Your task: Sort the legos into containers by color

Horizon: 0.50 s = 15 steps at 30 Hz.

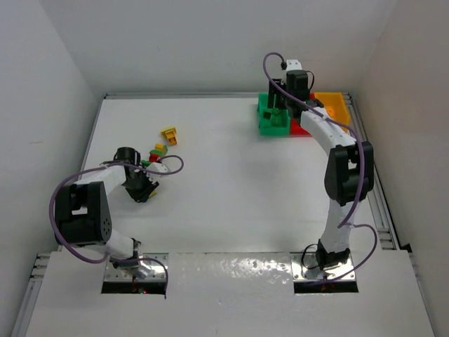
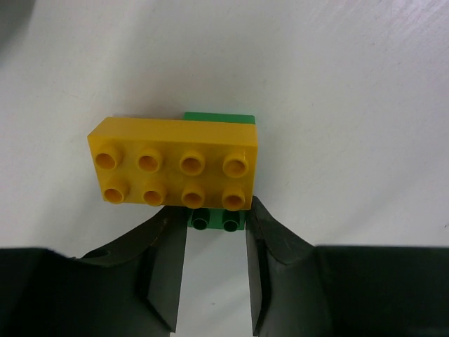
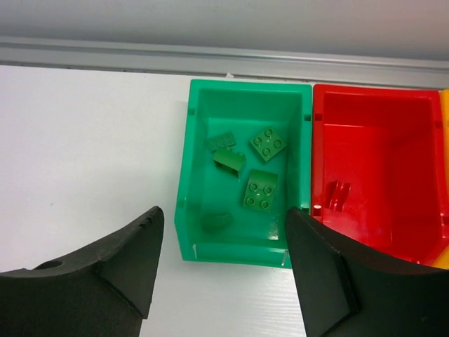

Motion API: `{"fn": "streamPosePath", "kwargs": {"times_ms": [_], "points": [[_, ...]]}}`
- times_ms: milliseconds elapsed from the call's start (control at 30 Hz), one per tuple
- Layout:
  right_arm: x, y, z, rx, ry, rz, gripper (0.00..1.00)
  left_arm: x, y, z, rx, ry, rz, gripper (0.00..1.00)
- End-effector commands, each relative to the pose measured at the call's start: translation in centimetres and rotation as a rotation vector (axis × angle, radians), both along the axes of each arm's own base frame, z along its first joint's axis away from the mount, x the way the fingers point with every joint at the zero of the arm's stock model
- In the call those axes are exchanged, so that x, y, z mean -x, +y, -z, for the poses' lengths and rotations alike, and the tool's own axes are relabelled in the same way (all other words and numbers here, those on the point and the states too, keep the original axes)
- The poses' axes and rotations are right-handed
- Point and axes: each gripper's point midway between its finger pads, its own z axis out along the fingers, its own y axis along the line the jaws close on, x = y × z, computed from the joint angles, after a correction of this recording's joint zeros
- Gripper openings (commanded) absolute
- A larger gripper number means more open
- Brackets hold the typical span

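The legos (image 1: 156, 156) are partly sorted: several green ones lie in the green container (image 3: 242, 91), one red in the red container (image 3: 379, 98), and a small cluster waits on the tabletop (image 1: 231, 196). There our left fingers (image 2: 165, 281) clamp a green lego (image 2: 215, 222) touching a yellow lego (image 2: 175, 161); our right fingers (image 3: 105, 274) stand apart, empty, over the containers.

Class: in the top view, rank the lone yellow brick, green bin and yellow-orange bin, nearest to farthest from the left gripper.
1. Lone yellow brick, just beyond the left gripper.
2. Green bin, far right.
3. Yellow-orange bin, far right corner.
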Motion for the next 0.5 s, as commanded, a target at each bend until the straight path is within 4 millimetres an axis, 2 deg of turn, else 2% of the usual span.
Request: {"fn": "streamPosePath", "kwargs": {"times_ms": [0, 67, 133, 167, 233, 267, 333, 367, 400, 433, 467], "points": [[0.6, 0.4, -5.9, -0.017, -0.128, -0.03, 0.68, 0.7, -1.4, 0.6, 0.063, 0.038, 0.03, 0.14], [1.4, 1.2, -5.9, -0.002, -0.12, -0.061, 0.67, -0.5, -1.7, -0.3, 0.083, -0.003, -0.004, 0.0], [3.1, 2.5, -6.3, 0.019, -0.124, -0.111, 0.67, -1.5, -2.4, -1.4, 0.131, -0.029, -0.039, 0.0], [3.6, 3.1, -6.4, 0.016, -0.127, -0.131, 0.67, -2.9, -2.6, -2.9, 0.148, -0.074, -0.039, 0.0], [5.5, 4.9, -7.2, -0.032, -0.13, -0.195, 0.67, -4.3, -3.6, -4.9, 0.209, -0.118, -0.045, 0.0], [6.4, 5.8, -7.0, -0.091, -0.108, -0.222, 0.68, -6.2, -4.2, -7.1, 0.245, -0.18, -0.04, 0.0], [7.7, 6.6, -8.8, -0.16, -0.127, -0.252, 0.67, -8.1, -4.9, -9.6, 0.291, -0.247, -0.035, 0.0], [8.4, 7.2, -9.2, -0.191, -0.132, -0.275, 0.66, -9.4, -6.2, -12.1, 0.365, -0.305, -0.015, 0.0], [9.7, 8.7, -8.9, -0.247, -0.111, -0.352, 0.63, -9.9, -7.0, -13.3, 0.409, -0.334, 0.011, 0.0], [10.5, 9.8, -10.8, -0.285, -0.166, -0.415, 0.63, -10.5, -8.0, -14.7, 0.451, -0.377, 0.053, 0.0], [11.6, 11.4, -11.4, -0.315, -0.186, -0.487, 0.63, -10.6, -9.6, -16.7, 0.521, -0.419, 0.112, 0.0]]}}
